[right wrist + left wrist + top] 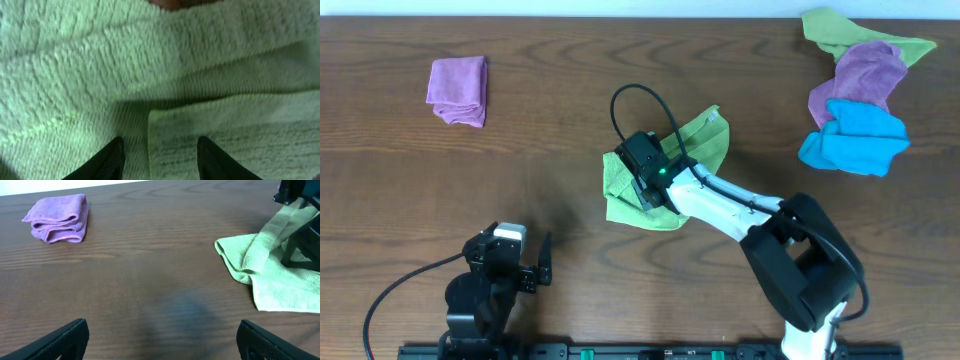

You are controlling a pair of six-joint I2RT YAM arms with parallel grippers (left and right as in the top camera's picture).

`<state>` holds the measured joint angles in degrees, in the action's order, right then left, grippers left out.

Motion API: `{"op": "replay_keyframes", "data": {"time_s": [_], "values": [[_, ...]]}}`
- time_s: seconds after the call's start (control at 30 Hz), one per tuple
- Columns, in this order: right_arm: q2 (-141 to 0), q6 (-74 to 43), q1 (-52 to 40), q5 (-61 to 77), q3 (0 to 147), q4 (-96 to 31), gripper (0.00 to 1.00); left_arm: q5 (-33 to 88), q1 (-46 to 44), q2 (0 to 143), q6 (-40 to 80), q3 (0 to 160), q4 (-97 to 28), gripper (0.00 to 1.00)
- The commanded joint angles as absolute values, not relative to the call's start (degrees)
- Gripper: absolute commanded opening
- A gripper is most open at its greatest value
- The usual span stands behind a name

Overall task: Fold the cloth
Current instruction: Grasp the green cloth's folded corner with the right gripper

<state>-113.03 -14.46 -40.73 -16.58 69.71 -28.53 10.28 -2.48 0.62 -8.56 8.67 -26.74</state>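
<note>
Dark wood-grain bench [550, 120] carries the cloth [708, 148], a lime-green microfibre square. It lies crumpled and part-folded near centre, with a looped pile and a small white tag [712, 117] at one corner. My right hand [162, 159] sits on it, black fingers partly apart; I cannot tell whether they grip. My left hand [164, 342] hovers over bare wood, fingers spread wide. A folded purple cloth [458, 90] lies far left.
</note>
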Motion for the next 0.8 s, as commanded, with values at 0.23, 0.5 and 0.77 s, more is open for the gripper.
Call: {"op": "replay_keyframes", "data": {"time_s": [0.23, 0.5, 0.77], "values": [[-115.15, -14.5, -39.31, -19.03, 70.04, -26.57, 0.44, 10.11, -2.66, 0.27, -7.68, 7.62, -26.72, 0.95], [-115.22, -14.5, -38.24, -22.48, 70.06, -25.17, 0.44, 10.11, -2.66, 0.27, -7.68, 7.62, -26.72, 0.96], [-115.18, -14.52, -37.89, -22.17, 70.41, -24.08, 0.44, 10.11, -2.66, 0.27, -7.68, 7.62, -26.72, 0.95]]}}
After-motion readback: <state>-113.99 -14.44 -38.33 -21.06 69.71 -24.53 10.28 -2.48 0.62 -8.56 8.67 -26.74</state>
